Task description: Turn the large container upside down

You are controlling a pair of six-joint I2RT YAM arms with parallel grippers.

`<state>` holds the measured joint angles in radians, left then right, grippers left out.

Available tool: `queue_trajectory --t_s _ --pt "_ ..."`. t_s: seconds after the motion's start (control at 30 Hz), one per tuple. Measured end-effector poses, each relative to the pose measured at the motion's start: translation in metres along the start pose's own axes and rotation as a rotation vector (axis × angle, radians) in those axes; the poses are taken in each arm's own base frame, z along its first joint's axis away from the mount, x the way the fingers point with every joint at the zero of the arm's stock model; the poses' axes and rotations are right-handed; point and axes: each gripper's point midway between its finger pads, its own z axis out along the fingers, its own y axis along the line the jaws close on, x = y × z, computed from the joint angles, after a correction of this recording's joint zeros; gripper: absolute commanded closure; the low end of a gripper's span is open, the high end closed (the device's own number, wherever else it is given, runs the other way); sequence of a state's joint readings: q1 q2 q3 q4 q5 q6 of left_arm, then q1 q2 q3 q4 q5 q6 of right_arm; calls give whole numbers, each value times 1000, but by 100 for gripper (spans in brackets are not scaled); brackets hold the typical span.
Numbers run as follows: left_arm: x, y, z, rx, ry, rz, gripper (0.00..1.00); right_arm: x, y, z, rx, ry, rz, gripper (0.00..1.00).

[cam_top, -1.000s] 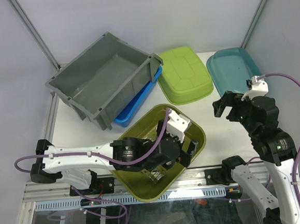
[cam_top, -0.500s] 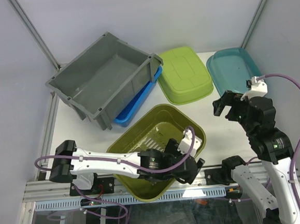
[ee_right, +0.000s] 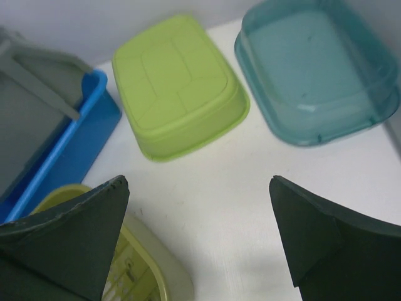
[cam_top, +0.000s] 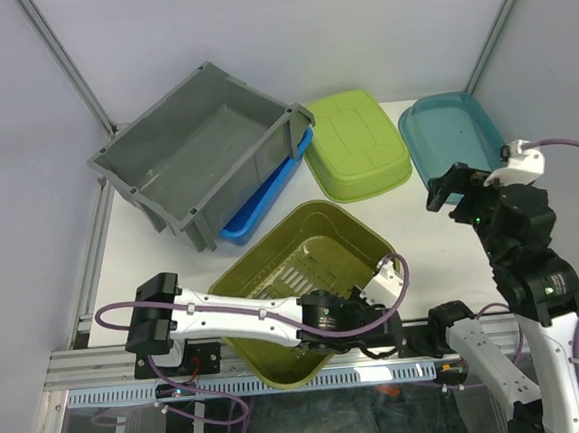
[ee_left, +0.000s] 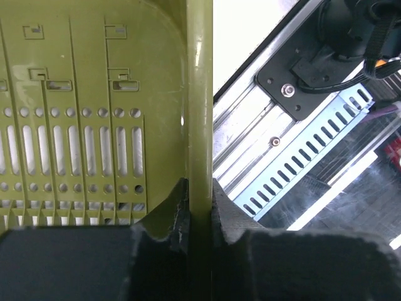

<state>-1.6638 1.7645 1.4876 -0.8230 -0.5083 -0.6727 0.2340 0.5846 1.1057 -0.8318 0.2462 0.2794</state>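
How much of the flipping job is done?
Nothing done: the large container sits open side up, untouched. In hand: the left gripper is shut on the rim of the olive-green basket; the right gripper hangs open. Left: gripping and flipping the large container.

- No text, brand, number or sign can be read in any of the views.
- The round black joint housing on the left arm [cam_top: 327, 311] carries a small pale mark, too small to make out.
- The black joint housing on the right arm [cam_top: 547, 281] has a tiny green spot and a faint mark beside it, also too small to read.
- The floor of the olive-green basket [ee_left: 75, 94] shows only moulded slots, holes and small rectangular outlines, no letters or figures.
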Motion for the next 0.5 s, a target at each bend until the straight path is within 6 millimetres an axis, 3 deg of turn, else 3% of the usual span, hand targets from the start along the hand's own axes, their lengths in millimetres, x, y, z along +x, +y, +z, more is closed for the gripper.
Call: queue_trajectory --t_s 0.13,0.23,0.33,0.5 --pt "-17 -3 -9 17 -13 -5 100 -57 -4 -22 38 -160 4 1" --pt "-45 -13 -17 96 -37 -55 100 -103 -8 -47 62 -305 15 1" --pt "-81 -17 -26 224 -67 -146 100 -132 -14 -65 95 -408 23 1" --pt "-162 19 -50 437 -172 -354 100 -146 -25 -75 153 -462 15 1"
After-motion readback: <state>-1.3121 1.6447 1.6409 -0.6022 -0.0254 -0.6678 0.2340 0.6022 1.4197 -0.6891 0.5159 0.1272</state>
